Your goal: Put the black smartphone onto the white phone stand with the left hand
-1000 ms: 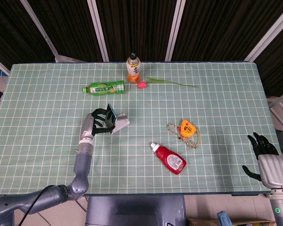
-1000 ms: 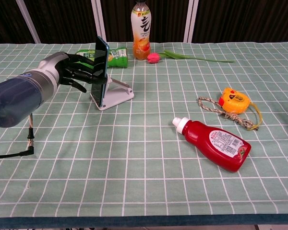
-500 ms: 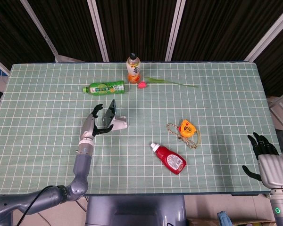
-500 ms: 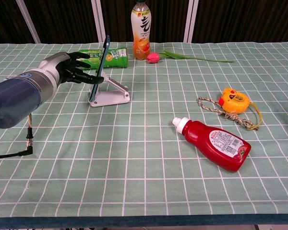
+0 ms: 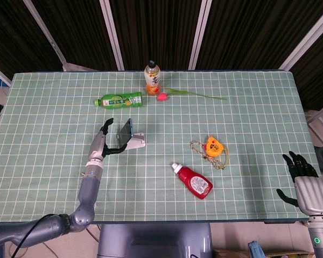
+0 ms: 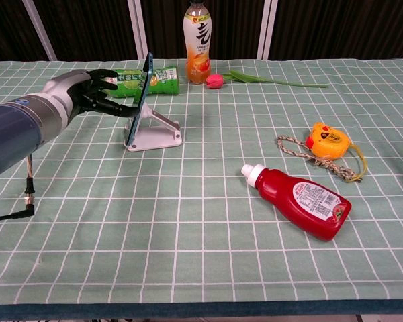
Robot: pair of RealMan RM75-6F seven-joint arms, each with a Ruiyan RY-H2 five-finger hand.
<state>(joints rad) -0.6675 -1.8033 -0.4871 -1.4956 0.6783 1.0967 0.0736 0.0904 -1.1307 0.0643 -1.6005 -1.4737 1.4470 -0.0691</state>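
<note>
The black smartphone (image 6: 142, 97) is seen propped nearly upright on the white phone stand (image 6: 155, 133), which sits on the green gridded desk (image 6: 188, 221) left of centre. The left hand (image 6: 93, 90) is held at the phone's nine o'clock side, fingers spread and thumb reaching toward the phone's lower edge; whether a fingertip is actually in contact with the phone cannot be told from either view, but nothing is gripped. In the head view the same hand (image 5: 102, 141) is shown just beside the phone (image 5: 126, 130) and stand (image 5: 136, 142).

The right hand (image 5: 300, 173) is seen at the desk's near right corner, well apart from everything, fingers apart and holding nothing.

At twelve o'clock from the stand a green bottle (image 5: 120, 100) lies on its side, with an orange drink bottle (image 6: 197, 25) standing upright nearby and a pink tulip (image 6: 216, 80) with a long green stem laid just beside it. At four o'clock from the stand a red sauce bottle (image 6: 302, 200) lies flat, and near it, toward the right, a yellow tape measure (image 6: 326, 139) rests with a braided cord (image 6: 302, 151).
</note>
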